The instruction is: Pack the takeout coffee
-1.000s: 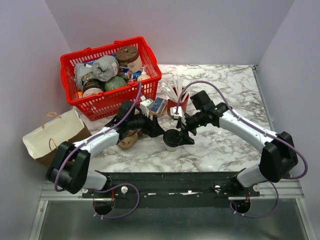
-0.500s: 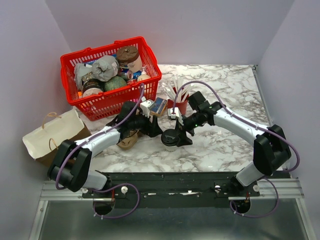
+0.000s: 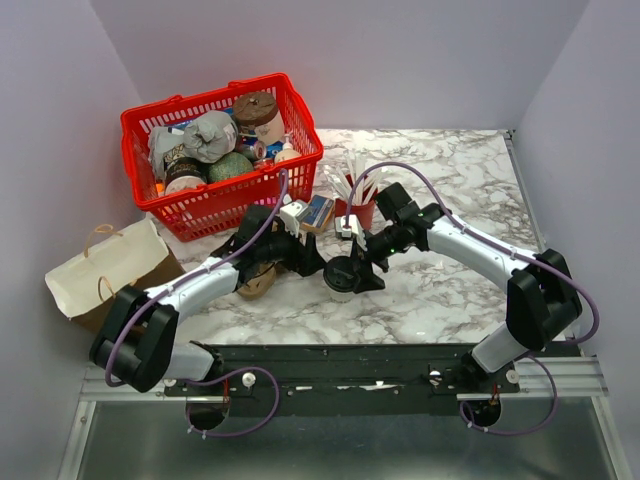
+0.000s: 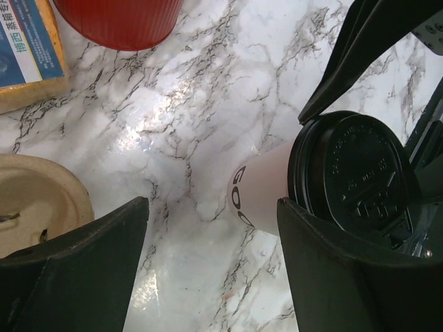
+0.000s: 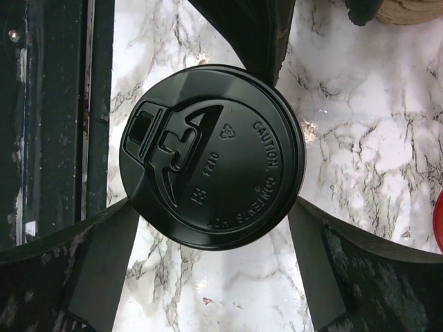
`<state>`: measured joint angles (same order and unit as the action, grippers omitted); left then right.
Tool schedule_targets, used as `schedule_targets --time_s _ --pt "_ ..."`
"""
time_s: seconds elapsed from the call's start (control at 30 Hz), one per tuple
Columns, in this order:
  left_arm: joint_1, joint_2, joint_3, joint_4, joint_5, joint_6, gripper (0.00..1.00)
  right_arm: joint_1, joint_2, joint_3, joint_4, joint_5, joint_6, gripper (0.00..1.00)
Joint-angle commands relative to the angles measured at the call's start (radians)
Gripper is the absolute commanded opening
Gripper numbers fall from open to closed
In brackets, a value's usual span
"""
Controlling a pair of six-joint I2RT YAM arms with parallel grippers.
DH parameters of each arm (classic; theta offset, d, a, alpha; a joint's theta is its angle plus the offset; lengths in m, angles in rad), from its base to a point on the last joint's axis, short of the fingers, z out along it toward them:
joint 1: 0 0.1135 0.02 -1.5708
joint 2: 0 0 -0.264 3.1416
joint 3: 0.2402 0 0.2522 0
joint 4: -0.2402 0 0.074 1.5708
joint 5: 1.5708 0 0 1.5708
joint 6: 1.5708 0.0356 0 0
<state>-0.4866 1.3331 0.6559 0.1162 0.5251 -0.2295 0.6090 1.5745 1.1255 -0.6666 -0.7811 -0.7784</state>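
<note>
Cream-white paper cup (image 4: 257, 188) looked smooth, matt; its round black plastic lid (image 5: 211, 155) semi-glossy, embossed. White grey-veined marble tabletop (image 4: 208, 97) was polished, glossy. Red plastic lattice basket (image 3: 212, 208), upper left, shiny.

On the marble table (image 3: 460, 170)
Red basket (image 3: 215, 208) far left, paper bag (image 3: 105, 265) nearer, red cup (image 3: 357, 213) in the middle.

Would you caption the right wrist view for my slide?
Open right end effector flanks the lidded takeout coffee on the marble table.

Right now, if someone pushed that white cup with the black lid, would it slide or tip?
It might tip: the takeout coffee stands upright and tapers toward its base. Its paper-looking wall would probably dent under a hard squeeze. The glossy lid may be slippery.
</note>
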Motion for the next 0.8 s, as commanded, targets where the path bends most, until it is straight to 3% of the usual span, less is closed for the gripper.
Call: schedule_targets --time_s 0.0,0.43,0.6,0.77 --pt "-0.004 -0.008 0.019 -0.007 0.007 0.018 0.83 0.005 -0.03 -0.016 0.012 0.009 -0.015 0.98" --pt "0.025 -0.035 0.053 -0.09 -0.047 0.029 0.84 -0.031 -0.085 -0.013 0.009 0.071 0.034 1.0" --pt "0.046 -0.149 0.013 -0.027 0.065 0.003 0.93 -0.12 -0.126 -0.01 -0.002 -0.02 0.131 1.0" --pt "0.045 -0.123 -0.018 0.071 0.165 -0.129 0.95 -0.13 -0.079 0.022 -0.001 -0.085 0.239 1.0"
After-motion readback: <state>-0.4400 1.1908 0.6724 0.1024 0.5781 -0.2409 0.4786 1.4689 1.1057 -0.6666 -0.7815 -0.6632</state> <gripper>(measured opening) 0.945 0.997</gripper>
